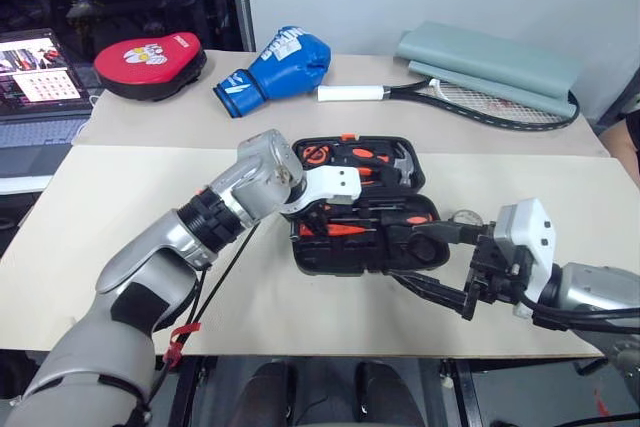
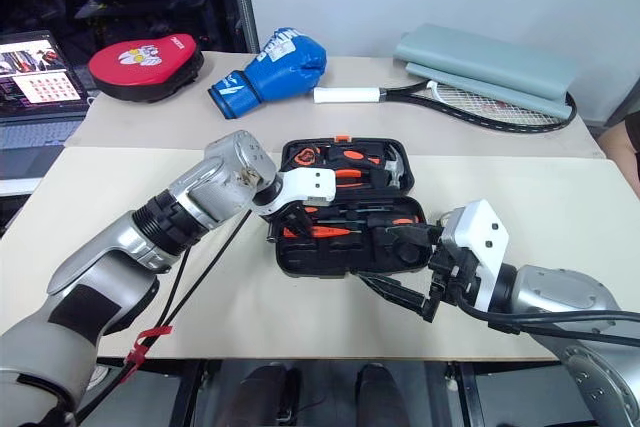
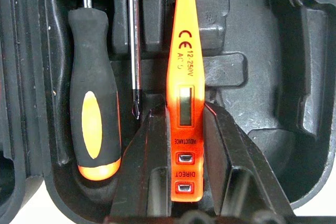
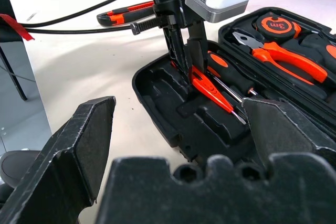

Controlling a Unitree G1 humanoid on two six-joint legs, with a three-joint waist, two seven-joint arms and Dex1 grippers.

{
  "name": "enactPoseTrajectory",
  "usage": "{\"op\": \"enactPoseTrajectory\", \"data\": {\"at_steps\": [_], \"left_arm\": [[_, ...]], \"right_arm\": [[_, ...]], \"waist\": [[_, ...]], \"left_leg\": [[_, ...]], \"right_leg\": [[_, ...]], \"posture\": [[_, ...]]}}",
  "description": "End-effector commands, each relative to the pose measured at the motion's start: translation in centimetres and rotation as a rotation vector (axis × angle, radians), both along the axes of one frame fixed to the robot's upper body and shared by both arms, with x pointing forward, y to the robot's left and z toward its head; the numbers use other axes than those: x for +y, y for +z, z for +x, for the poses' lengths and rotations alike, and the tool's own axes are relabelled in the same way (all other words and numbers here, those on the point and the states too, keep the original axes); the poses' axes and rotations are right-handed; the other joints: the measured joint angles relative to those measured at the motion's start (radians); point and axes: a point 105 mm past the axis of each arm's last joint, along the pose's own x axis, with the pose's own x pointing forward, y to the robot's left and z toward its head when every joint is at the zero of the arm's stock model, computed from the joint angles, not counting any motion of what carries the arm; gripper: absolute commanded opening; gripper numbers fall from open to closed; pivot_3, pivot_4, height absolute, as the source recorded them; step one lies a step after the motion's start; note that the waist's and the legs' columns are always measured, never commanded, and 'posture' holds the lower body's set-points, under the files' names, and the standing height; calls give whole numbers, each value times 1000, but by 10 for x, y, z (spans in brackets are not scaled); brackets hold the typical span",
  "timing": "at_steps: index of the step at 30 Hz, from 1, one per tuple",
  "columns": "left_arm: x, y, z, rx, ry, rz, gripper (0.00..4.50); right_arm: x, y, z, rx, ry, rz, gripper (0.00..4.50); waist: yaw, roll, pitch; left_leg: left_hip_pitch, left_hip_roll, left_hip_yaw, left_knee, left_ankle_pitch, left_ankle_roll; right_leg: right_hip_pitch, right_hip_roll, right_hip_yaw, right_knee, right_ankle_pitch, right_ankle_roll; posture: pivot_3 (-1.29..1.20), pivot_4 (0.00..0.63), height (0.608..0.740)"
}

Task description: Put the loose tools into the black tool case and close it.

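Tester pen (image 3: 184, 103) between left tool (image 3: 181, 145) fingers

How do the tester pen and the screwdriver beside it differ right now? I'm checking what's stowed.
The tester pen is flat, all orange and pinched in the left claw; the screwdriver is black with orange inlay, round-handled and lies free in its recess. Both lie lengthwise in the tool case.
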Motion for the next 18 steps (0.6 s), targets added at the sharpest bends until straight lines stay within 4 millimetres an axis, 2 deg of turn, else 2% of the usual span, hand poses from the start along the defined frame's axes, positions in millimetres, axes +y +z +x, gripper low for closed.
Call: {"op": "enactPoseTrajectory", "data": {"at_steps": [1, 12, 14, 15, 18], "left_arm": [[7, 1, 2, -17, 38, 35, 420], [6, 5, -2, 3, 63, 11, 420], [5, 8, -4, 5, 55, 4, 1436], [5, 10, -5, 6, 50, -2, 1623], [3, 21, -9, 16, 36, -33, 2727]], "right_arm": [[4, 12, -2, -73, 12, 9, 4500], [5, 12, -2, -75, 23, 14, 4500], [5, 12, -1, -73, 23, 14, 4500], [5, 11, -1, -72, 23, 14, 4500], [5, 11, -2, -69, 23, 14, 4500]], "waist": [[0, 0, 0], [-7, 0, 0], [-7, 0, 0], [-8, 0, 0], [-8, 0, 0]], "left_leg": [[0, 0, 0, 0, 0, 0], [0, 0, 0, 0, 0, 0], [0, 0, 0, 0, 0, 0], [-1, 0, 0, 0, 0, 0], [-1, 0, 0, 0, 0, 0]], "right_leg": [[0, 0, 0, 0, 0, 0], [-1, 1, 0, 0, 0, 0], [-1, 1, 0, 0, 0, 0], [-1, 1, 1, 0, 0, 0], [-2, 1, 1, 0, 0, 0]], "posture": [[0, 150, 736], [0, 150, 736], [0, 150, 736], [0, 150, 736], [0, 150, 736]]}}
